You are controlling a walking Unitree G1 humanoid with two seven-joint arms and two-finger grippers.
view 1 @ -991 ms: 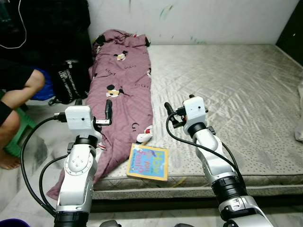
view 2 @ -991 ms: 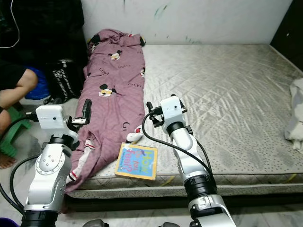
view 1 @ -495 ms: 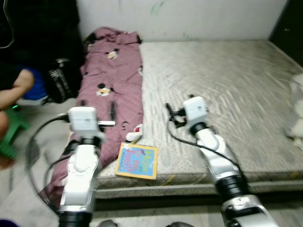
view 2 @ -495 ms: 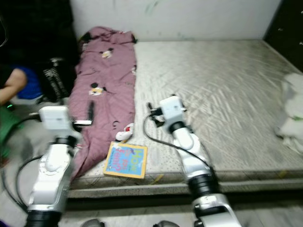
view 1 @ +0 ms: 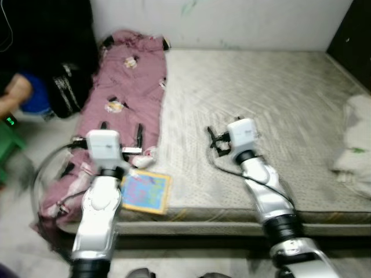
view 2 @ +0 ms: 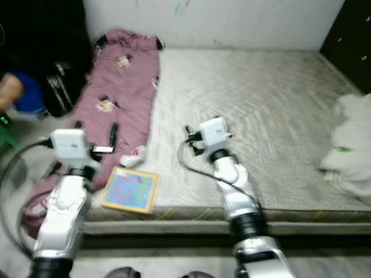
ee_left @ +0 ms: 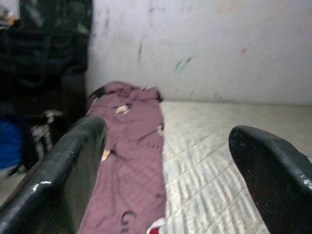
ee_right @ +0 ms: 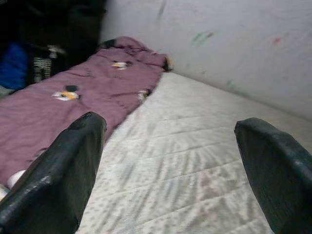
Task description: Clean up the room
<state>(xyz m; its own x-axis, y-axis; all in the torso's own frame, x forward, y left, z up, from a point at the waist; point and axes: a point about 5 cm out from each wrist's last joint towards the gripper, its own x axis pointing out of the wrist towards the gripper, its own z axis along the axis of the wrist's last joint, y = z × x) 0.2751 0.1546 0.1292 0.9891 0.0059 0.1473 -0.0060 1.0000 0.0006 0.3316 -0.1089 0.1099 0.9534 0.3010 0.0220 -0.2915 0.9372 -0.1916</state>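
A bare grey mattress [view 1: 261, 98] lies on the floor against the wall. A pink blanket [view 1: 124, 87] with cartoon prints runs along its left side and spills over the edge. A colourful book [view 1: 145, 191] rests at the mattress's front left corner, beside a small white and red item [view 1: 145, 155]. A crumpled white cloth [view 1: 353, 145] sits on the right side. My left gripper [view 1: 121, 130] is open over the blanket, just behind the book. My right gripper [view 1: 213, 143] is open above the mattress middle. Both hold nothing, as the wrist views show: left gripper [ee_left: 168, 134], right gripper [ee_right: 170, 126].
A black bag [view 1: 64, 95] leans by the blanket at the left. A person's arm [view 1: 14, 92] and a green stool [view 1: 8, 136] are at the far left. Dark furniture [view 1: 353, 40] stands at the back right. Grey floor runs along the mattress front.
The camera has swung to the right, so the scene slid left and more white cloth shows. Both arms keep the same pose with open fingers.
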